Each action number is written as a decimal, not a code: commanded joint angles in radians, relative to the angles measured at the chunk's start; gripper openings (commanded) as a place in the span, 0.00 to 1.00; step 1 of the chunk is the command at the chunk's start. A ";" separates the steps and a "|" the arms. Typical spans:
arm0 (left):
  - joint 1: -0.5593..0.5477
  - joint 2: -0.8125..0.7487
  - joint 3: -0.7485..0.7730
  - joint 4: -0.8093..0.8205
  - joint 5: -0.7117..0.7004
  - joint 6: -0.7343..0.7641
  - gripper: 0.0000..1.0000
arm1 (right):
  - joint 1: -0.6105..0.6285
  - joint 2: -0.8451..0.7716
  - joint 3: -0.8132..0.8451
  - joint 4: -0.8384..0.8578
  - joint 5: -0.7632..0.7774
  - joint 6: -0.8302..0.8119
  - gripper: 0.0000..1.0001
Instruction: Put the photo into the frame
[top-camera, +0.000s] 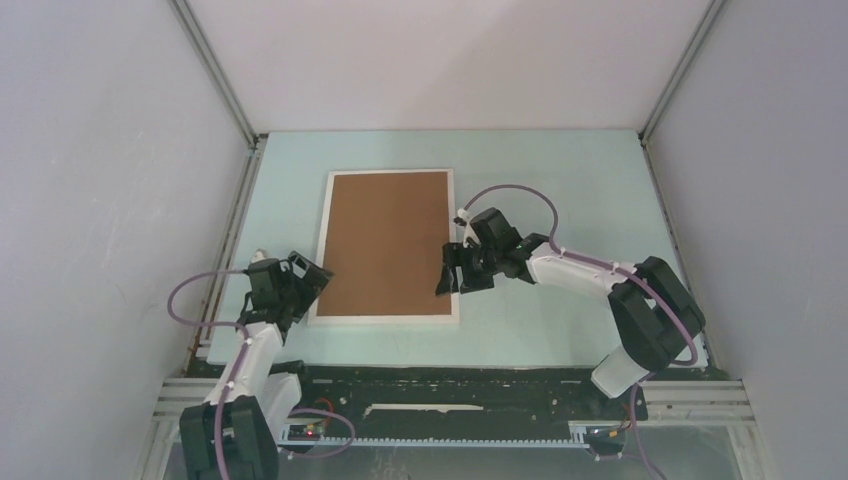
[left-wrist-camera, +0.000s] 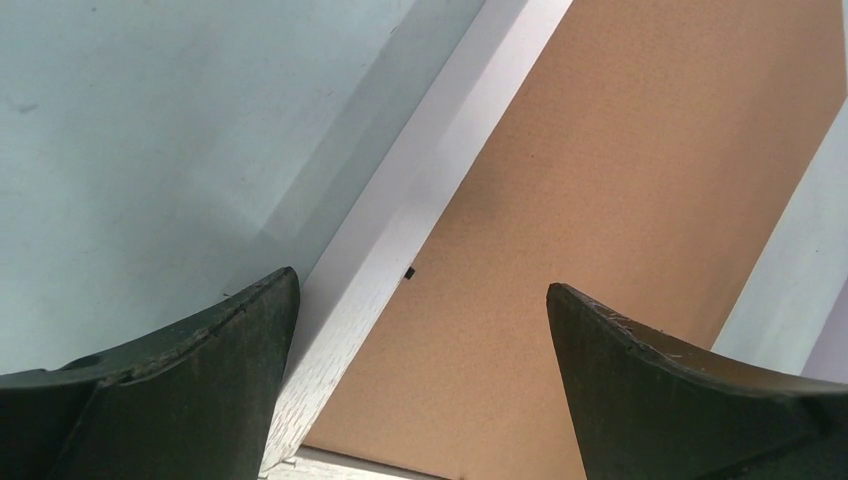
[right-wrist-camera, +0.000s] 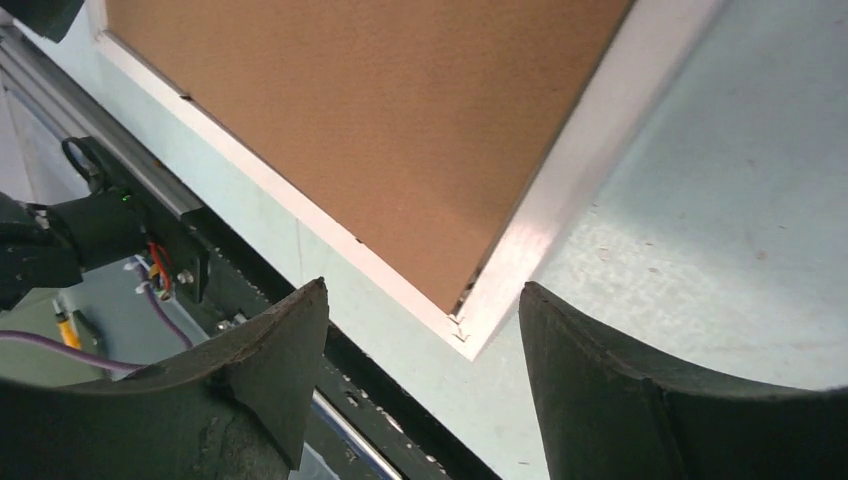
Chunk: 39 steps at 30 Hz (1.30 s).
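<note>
Looking out from the near edge, I see pale grey walls (top-camera: 100, 150) closing in a mint-green table (top-camera: 560, 180) on three sides. A dark rail (top-camera: 450, 385) runs across by my bases.

Flat on that table lies the frame (top-camera: 400, 320), its thin white rim running around a plain brown backing board (top-camera: 385, 245) that fills it edge to edge. The photo shows in none of my views, and I cannot tell whether it lies under the board.

My left gripper (top-camera: 312, 280) hovers at the frame's near left corner, jaws spread wide with nothing between them. My right gripper (top-camera: 456, 280) hangs at the frame's right edge, towards its near corner, with its jaws also apart and gripping nothing.

A small dark tab (left-wrist-camera: 409, 272) sits where the left rim meets the board.
</note>
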 joint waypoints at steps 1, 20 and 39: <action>-0.006 -0.026 0.018 -0.087 -0.016 0.006 1.00 | -0.013 -0.023 0.029 -0.066 0.057 -0.066 0.78; -0.015 0.020 0.043 -0.089 0.018 0.061 1.00 | 0.011 0.060 0.019 0.082 -0.051 0.037 0.69; -0.048 0.060 0.076 -0.067 -0.047 0.045 1.00 | -0.116 0.093 -0.061 0.312 -0.235 0.172 0.49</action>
